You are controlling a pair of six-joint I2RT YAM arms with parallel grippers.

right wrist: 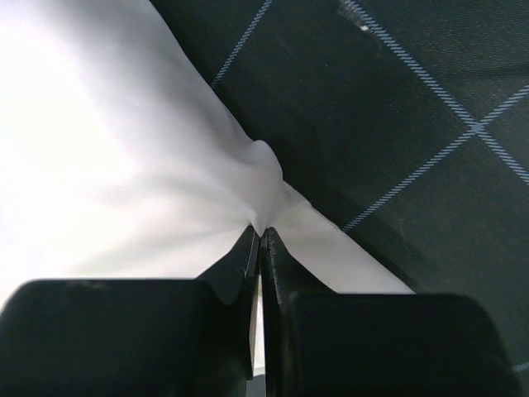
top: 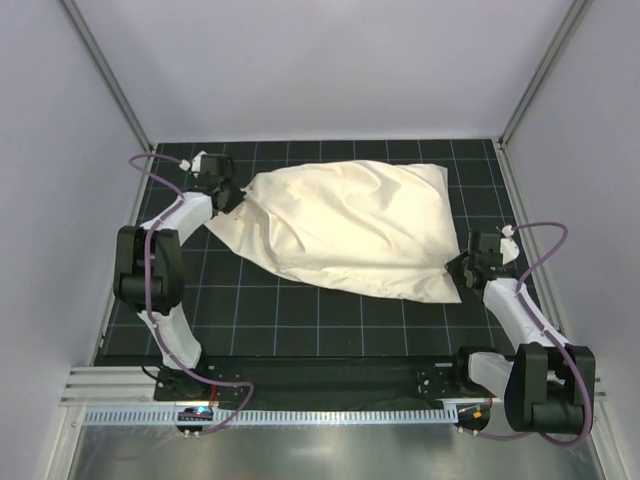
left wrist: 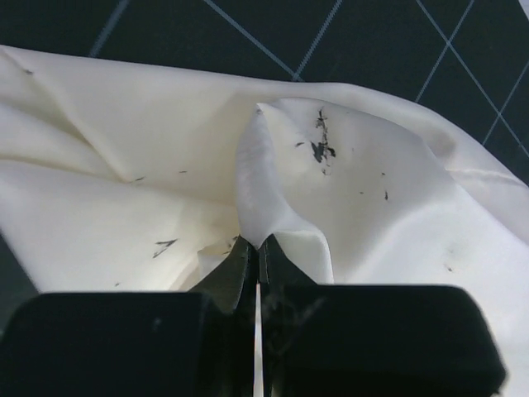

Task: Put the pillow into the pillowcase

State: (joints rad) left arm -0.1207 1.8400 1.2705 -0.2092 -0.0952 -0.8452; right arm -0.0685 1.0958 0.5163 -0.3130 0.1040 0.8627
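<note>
Black fingers of the left gripper (left wrist: 258, 248) sit closest, pinched tight on a raised fold of the pillowcase (left wrist: 347, 190). Just beyond the tips the cloth peaks and fans out. Likewise the right gripper (right wrist: 263, 236) is clamped on a thin corner of the cloth, with bare counter (right wrist: 413, 124) to its right. Each holds an opposite end, probably so the sack can be lifted or stretched taut between them. Seen from above, the pillowcase lies slantwise, its long axis running from the left gripper at the far end to the right gripper at the near end. No pillow shows on its own. The sack looks full, so it may already be inside, though I cannot tell.
</note>
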